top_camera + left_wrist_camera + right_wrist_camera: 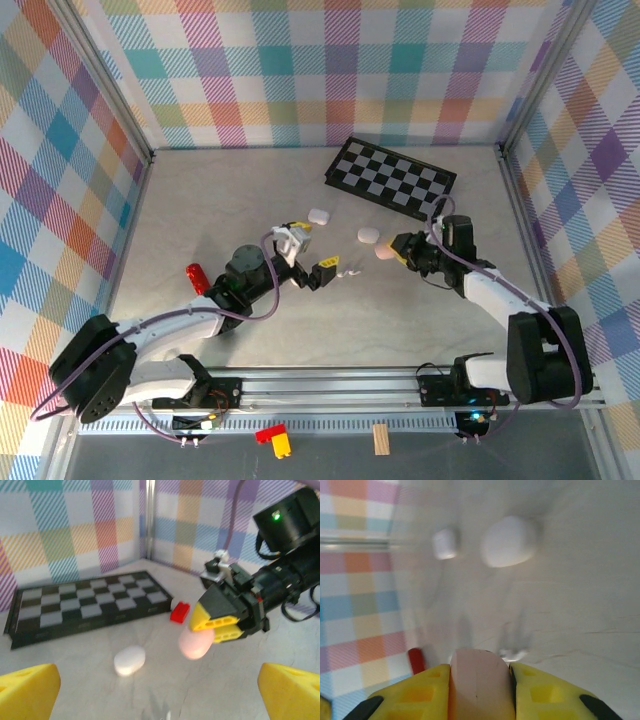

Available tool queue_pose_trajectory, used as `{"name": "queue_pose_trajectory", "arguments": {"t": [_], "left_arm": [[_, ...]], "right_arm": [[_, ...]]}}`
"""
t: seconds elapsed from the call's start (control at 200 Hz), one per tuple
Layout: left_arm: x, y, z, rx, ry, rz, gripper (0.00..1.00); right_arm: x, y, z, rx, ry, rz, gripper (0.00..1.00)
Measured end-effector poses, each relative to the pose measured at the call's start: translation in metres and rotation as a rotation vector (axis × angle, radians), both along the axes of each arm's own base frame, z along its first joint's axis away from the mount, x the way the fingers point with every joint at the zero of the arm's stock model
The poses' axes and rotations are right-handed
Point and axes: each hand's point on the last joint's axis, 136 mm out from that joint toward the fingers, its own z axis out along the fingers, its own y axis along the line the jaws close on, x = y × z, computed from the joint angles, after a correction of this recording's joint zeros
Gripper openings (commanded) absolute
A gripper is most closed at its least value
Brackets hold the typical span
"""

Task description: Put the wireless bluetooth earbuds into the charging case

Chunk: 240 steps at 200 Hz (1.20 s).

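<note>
Nearest the arms, the left gripper hangs high over the pale table with its yellow fingers spread wide apart and nothing between them. Just off its tip lie the earbuds, tiny white bits loose on the surface, too small to count. A little to the right, the right gripper is clamped on a pink case, which looks closed. What it holds inside cannot be seen. Just beyond sits a white case, closed, and farther back and to the left a second white case, also closed. A small red object rests beside the left arm. Farther off, a small red block lies just before a black-and-grey chessboard. The chessboard lies flat near the back. Bright plaid walls close the table in.
</note>
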Motion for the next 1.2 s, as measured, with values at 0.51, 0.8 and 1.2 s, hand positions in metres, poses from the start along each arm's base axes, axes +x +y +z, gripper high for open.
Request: {"name": "queue_pose_trajectory", "arguments": {"t": [0.51,0.8,1.2], "left_arm": [[0.015,0.045,-0.062,0.254,0.228,0.241,1.0],[0.04,0.065,-0.079,0.422,0.403,0.379,0.94],[0.031,0.074,-0.127,0.797,0.723,0.365,0.84]], "right_arm": [[-0.003,-0.033,-0.071,-0.127,0.107,-0.058,0.5],[-0.01,-0.055,-0.052,-0.259,0.09,-0.102,0.76],[-0.028,-0.051,-0.011,-0.264,0.032,-0.06,0.77]]}}
